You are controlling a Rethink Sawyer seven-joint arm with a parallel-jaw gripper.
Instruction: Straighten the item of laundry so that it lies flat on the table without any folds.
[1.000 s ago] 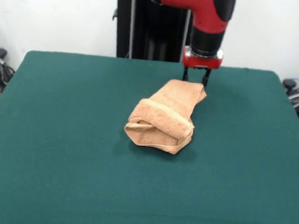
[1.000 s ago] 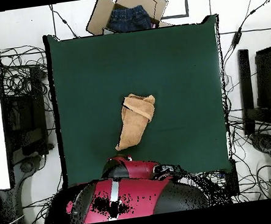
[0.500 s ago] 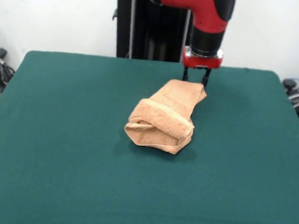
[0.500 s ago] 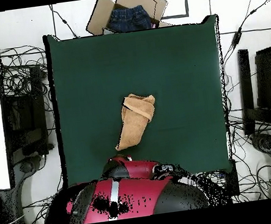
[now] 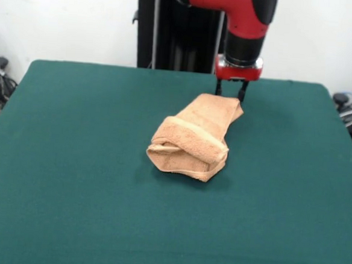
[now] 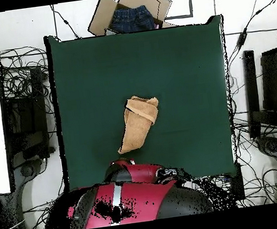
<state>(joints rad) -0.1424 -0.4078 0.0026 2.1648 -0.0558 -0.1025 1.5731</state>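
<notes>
Front view: claw [image 5: 230,91] low at the far corner of the peach towel [image 5: 192,138], prongs parted fully astride that tip, grip not certain. Overhead view: towel [image 6: 138,124] bunched mid-bench [image 6: 178,64], folded over itself, likely awaiting a corner pull.

We're looking at a robotics lab: cables [image 6: 21,91] are sprawling round the green desk [image 6: 178,64], monitors [image 6: 275,86] are flanking it, a cardboard box [image 6: 129,11] is sitting behind
</notes>
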